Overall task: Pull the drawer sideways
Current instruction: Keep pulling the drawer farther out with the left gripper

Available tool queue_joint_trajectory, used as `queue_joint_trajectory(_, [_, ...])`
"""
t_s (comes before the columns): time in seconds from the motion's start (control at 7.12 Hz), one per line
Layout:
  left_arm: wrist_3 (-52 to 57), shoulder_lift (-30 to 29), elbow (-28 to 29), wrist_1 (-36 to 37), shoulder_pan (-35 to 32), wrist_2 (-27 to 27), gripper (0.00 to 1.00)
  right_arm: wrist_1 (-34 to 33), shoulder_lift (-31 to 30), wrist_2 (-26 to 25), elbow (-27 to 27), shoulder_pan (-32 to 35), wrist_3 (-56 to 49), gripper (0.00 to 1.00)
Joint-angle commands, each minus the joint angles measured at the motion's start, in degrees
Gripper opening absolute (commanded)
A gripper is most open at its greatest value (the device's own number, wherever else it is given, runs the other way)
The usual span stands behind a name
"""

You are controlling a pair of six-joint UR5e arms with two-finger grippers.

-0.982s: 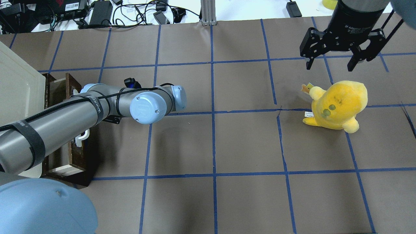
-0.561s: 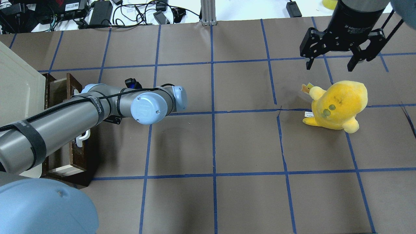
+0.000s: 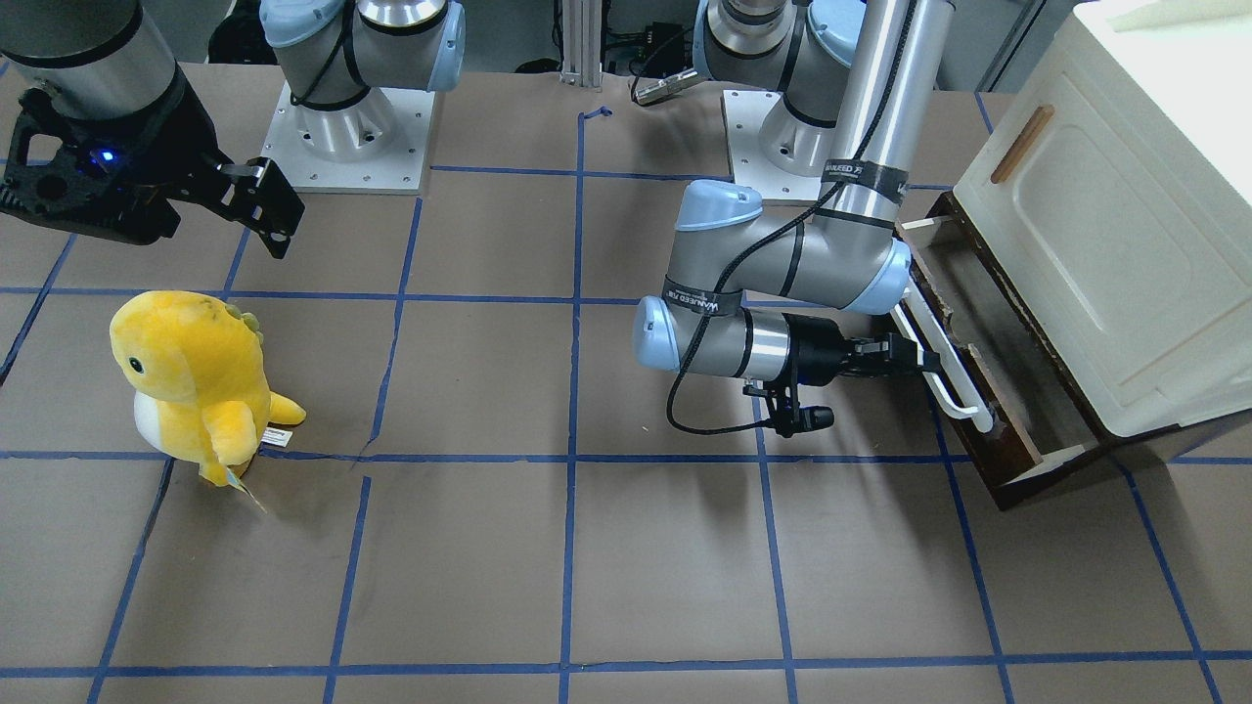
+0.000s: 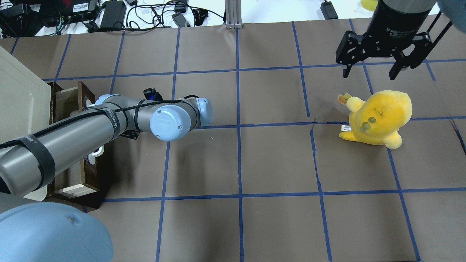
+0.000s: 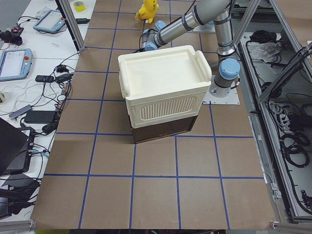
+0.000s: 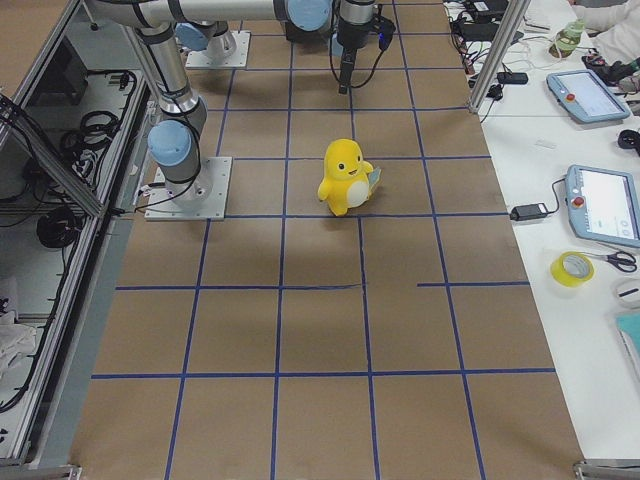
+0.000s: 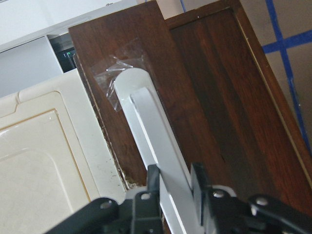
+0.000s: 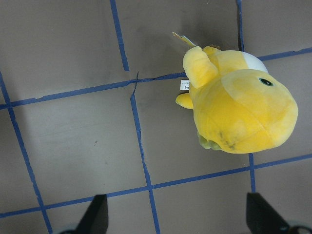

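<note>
The drawer, dark brown with a long white bar handle, sticks partly out from under the cream cabinet. My left gripper is shut on the handle near its middle. The left wrist view shows both fingers clamped on the white bar against the brown front. In the overhead view the drawer front shows beside my left arm, which hides the gripper. My right gripper is open and empty, far away above the yellow plush.
A yellow plush toy stands on the brown paper on the robot's right, also in the right wrist view. The cream cabinet stands on the table's left part. Cables and power bricks lie beyond the far edge.
My left arm has moved a little to the right in the overhead view, and the drawer front has slid out with it. The right arm and plush have not moved.
</note>
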Motion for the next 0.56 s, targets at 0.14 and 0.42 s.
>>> queue_joint_trajectory(0.14, [0.8, 0.1, 0.1, 0.1, -0.9, 0.0, 0.17, 0.1, 0.0, 0.0, 0.0, 0.0, 0.0, 1.00])
queue_joint_trajectory(0.42, [0.9, 0.0, 0.2, 0.1, -1.7, 0.1, 0.17, 0.1, 0.0, 0.0, 0.0, 0.0, 0.0, 1.00])
